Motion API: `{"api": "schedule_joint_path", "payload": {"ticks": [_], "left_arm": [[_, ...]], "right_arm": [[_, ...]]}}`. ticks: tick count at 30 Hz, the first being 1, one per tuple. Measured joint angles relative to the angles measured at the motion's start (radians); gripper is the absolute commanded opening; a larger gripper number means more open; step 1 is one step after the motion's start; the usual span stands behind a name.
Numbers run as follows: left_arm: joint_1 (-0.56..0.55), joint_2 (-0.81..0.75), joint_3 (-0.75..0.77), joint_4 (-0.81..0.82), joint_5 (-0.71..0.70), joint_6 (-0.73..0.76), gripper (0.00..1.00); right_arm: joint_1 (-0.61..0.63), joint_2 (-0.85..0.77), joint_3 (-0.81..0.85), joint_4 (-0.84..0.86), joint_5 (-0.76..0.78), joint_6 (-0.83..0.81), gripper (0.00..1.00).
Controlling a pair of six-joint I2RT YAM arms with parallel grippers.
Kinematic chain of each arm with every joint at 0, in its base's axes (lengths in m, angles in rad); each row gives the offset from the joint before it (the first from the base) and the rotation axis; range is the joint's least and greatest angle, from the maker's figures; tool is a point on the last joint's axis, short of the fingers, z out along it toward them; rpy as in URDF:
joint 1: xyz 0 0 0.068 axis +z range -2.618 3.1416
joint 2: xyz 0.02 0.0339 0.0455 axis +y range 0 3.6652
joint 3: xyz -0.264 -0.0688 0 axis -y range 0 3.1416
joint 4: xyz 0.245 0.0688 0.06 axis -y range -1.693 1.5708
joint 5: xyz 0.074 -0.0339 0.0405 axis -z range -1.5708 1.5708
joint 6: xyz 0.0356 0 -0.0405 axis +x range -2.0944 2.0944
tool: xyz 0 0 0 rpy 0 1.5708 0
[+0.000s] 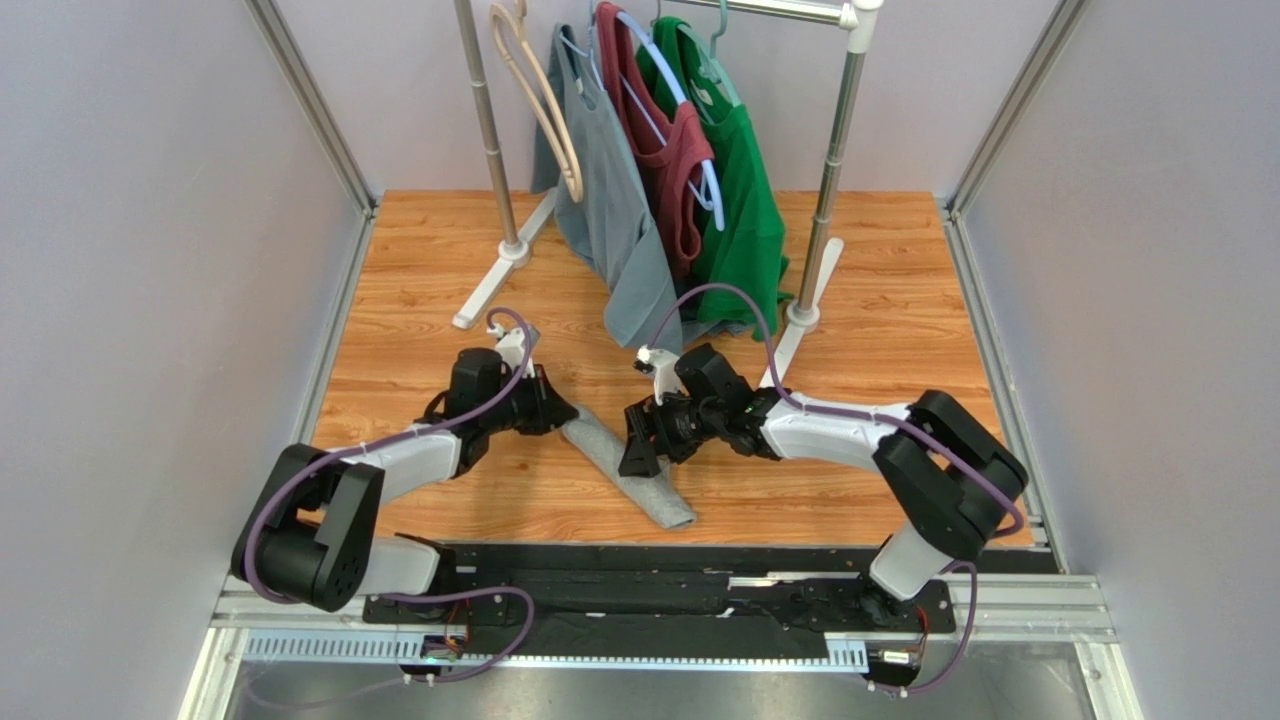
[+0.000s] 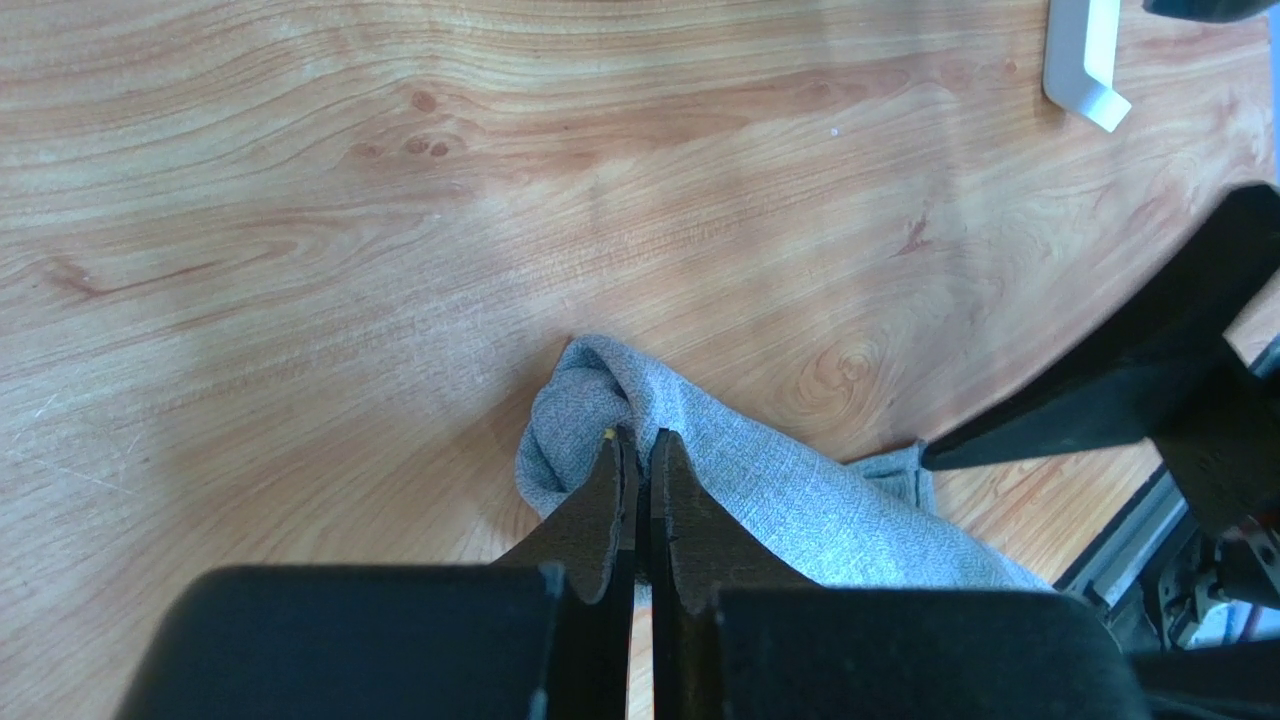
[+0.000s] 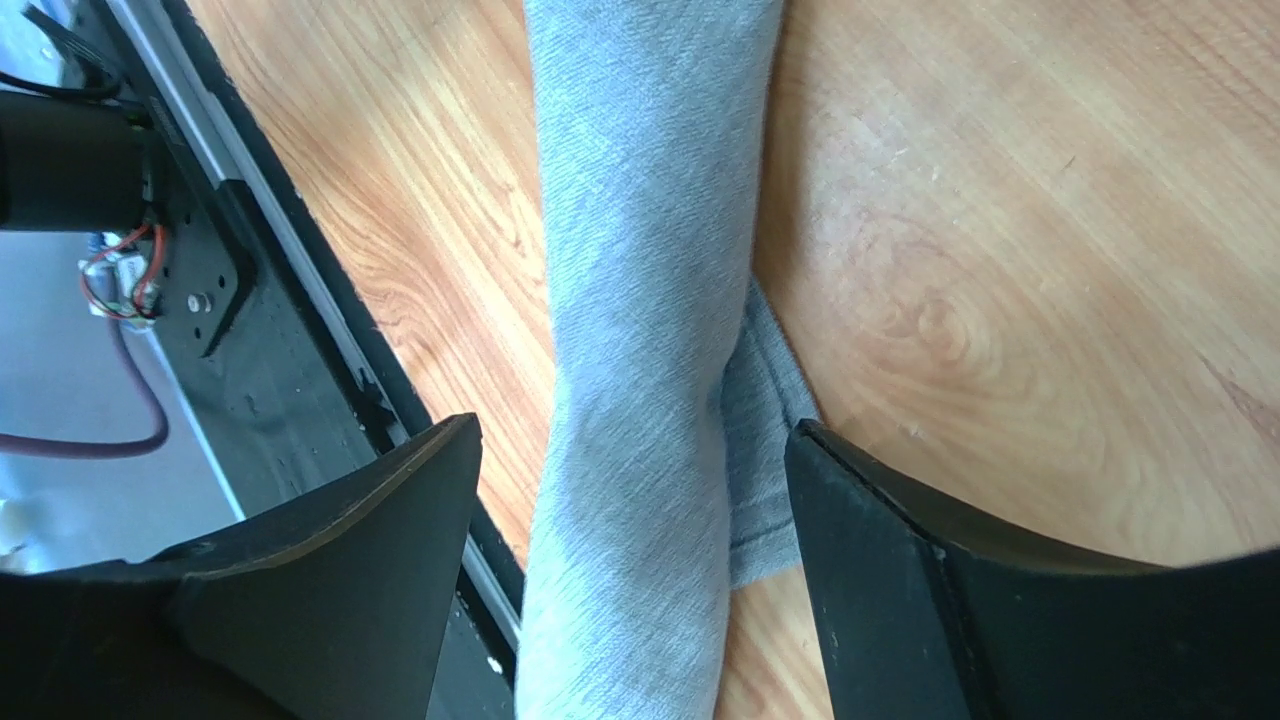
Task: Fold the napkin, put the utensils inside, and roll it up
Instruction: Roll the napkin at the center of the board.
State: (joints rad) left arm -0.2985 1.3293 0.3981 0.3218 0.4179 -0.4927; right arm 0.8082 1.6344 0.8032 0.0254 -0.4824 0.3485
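Nearly done: keeping the napkin roll tight

One napkin lies as a slim roll on the table, slanting from left of centre toward the near edge. The left gripper is clenched, tips at the roll's far-left end; whether it pinches cloth I cannot tell. The right gripper is released, jaws straddling the roll's middle. To finish well, pin that end so nothing loosens. Count: one napkin, two grippers, no fork visible, likely wrapped inside; three shirts hang far back.
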Motion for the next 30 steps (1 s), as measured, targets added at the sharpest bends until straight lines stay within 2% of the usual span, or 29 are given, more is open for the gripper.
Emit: {"api": "schedule_joint_path", "payload": {"ticks": [4, 7, 11, 15, 20, 30], "left_arm": [[0.0, 0.017, 0.039, -0.062, 0.003, -0.003, 0.0], [0.0, 0.021, 0.056, -0.098, 0.003, -0.008, 0.0], [0.0, 0.023, 0.078, -0.144, 0.003, -0.02, 0.0], [0.0, 0.037, 0.1, -0.18, 0.003, -0.027, 0.0], [0.0, 0.056, 0.116, -0.198, 0.004, -0.034, 0.0], [0.0, 0.064, 0.126, -0.211, 0.007, -0.039, 0.0]], "right_arm": [[0.073, -0.07, 0.015, -0.077, 0.153, -0.036, 0.79], [0.179, -0.101, 0.047, -0.135, 0.348, -0.082, 0.79], [0.327, -0.1, 0.118, -0.2, 0.581, -0.164, 0.78], [0.42, -0.063, 0.174, -0.218, 0.729, -0.227, 0.73], [0.455, 0.003, 0.187, -0.248, 0.807, -0.274, 0.67], [0.456, 0.097, 0.199, -0.269, 0.826, -0.295, 0.58]]}}
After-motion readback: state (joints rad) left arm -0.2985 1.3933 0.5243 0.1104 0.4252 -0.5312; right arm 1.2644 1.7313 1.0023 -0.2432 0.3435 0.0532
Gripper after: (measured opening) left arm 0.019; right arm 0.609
